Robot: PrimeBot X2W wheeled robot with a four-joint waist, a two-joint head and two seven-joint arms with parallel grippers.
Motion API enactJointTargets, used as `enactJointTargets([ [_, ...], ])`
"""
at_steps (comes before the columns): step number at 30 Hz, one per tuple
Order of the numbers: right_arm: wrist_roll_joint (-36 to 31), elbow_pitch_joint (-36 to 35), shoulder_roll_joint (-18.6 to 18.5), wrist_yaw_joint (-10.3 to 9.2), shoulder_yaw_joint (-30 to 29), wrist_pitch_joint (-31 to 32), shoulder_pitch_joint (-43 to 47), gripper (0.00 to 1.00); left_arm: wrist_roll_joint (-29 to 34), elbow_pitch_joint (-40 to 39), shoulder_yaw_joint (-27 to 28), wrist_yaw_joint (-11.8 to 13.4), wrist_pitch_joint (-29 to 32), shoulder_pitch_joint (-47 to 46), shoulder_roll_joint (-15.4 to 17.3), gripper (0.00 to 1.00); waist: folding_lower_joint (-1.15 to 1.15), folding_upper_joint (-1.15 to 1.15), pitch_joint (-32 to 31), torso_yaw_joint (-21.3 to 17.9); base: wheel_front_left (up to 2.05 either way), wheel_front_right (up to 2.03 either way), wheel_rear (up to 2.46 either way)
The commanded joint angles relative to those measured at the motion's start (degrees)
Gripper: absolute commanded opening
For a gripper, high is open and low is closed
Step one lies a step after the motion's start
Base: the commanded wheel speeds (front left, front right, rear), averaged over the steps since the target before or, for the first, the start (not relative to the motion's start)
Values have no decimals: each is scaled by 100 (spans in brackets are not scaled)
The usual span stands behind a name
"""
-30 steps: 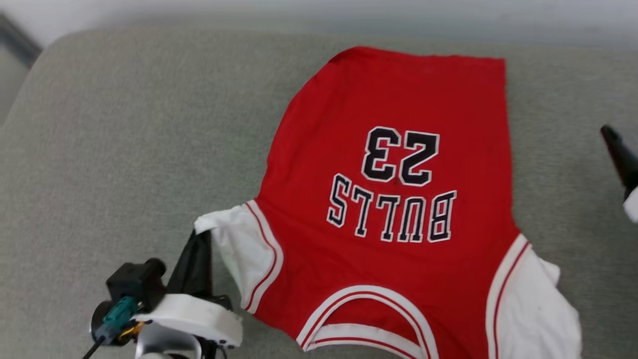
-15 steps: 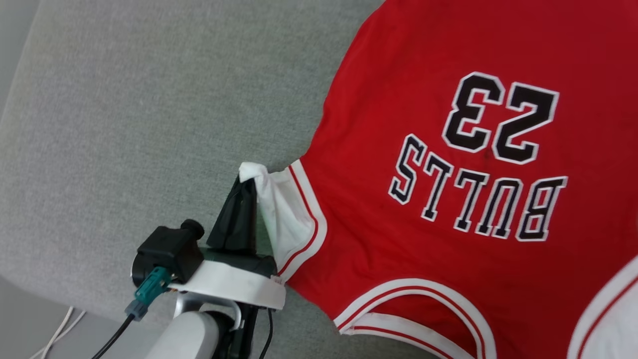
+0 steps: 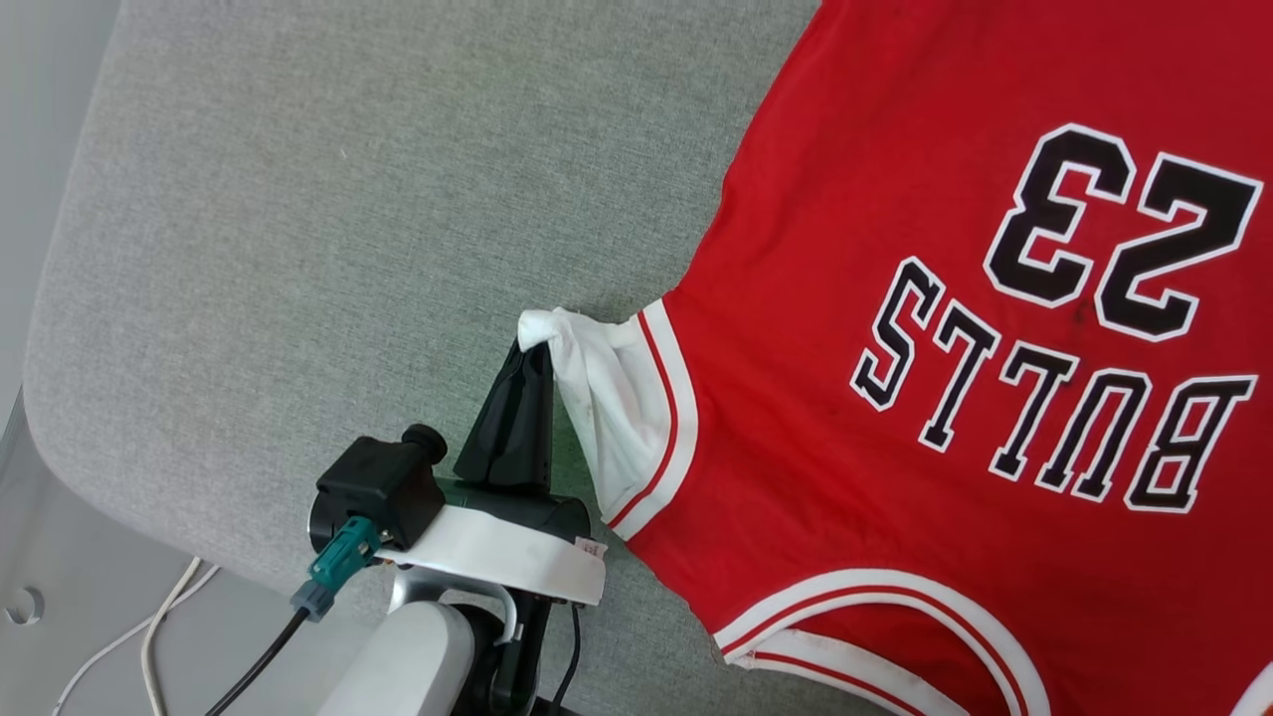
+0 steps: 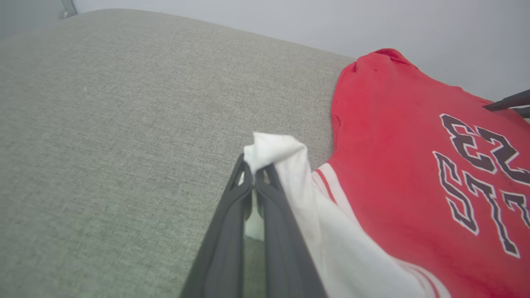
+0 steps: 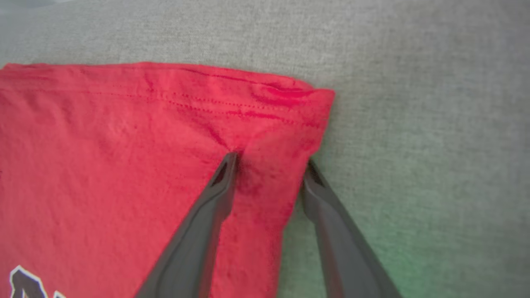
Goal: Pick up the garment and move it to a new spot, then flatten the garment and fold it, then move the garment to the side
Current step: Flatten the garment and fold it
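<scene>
The garment (image 3: 895,249), a red jersey with black white-edged "23" and lettering, lies spread on a grey cushioned surface (image 3: 298,249). My left gripper (image 3: 532,343) is shut on the tip of its white sleeve (image 3: 607,398), lifting that tip slightly. The left wrist view shows the two fingers pressed together on the white cloth (image 4: 273,149), with the left gripper (image 4: 253,167) beside the red body of the garment (image 4: 393,165). My right gripper (image 5: 271,159) stands open at the garment's (image 5: 124,145) hem corner. One fingertip rests on the red cloth, the other at its side edge.
The cushion's rounded front-left edge (image 3: 60,418) drops to a pale floor with white cables (image 3: 149,636). Bare grey cushion stretches left of the garment. A pale wall (image 4: 290,16) rises behind the surface. A dark finger of the right gripper (image 4: 509,101) shows beyond the jersey.
The head camera has turned and moved closer, so the garment sits further right in the picture. My left gripper keeps its hold on the white sleeve.
</scene>
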Motion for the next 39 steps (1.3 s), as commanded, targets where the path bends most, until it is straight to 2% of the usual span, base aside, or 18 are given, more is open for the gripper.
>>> enactJointTargets([
  [1, -122, 395, 247, -10, 58, 315, 579, 0, -27, 47, -2, -12, -25, -45, -26, 0, 0, 0, -79, 2, 0, 0, 0],
  [6, -357, 257, 264, -9, -104, 364, 587, 0, -86, 237, 13, -42, -49, 52, -27, 0, 0, 0, -421, -36, 0, 0, 0],
  [9, -440, 12, 185, -9, 27, 246, 580, 0, -137, 365, 69, -36, -59, 164, 34, 0, 0, 0, -764, -139, 0, 0, 0],
  [16, -123, -859, -185, -7, 1020, 247, 1110, 0, -288, 597, 322, 81, 15, 496, 295, 0, 0, 0, -1634, -699, 0, 0, 0],
  [22, 528, -1835, -620, -8, 1722, 271, 2297, 0, -469, 658, 681, 308, 102, 956, 588, 0, 0, 0, -2301, -1406, 0, 0, 0],
  [27, 896, -2714, -836, -7, 1815, 369, 3752, 0, -592, 563, 868, 477, 288, 1410, 824, 0, 0, 0, -2703, -1965, 0, 0, 0],
  [34, 1092, -3617, -577, -7, 1555, 421, 5917, 0, -693, 397, 932, 595, 592, 1866, 1070, 0, 0, 0, -3033, -2595, 0, 0, 0],
  [39, 1158, -3845, -52, -7, 1220, 293, 6949, 2, -631, 175, 884, 660, 813, 1934, 1237, 0, 0, 0, -3029, -2820, 0, 0, 0],
])
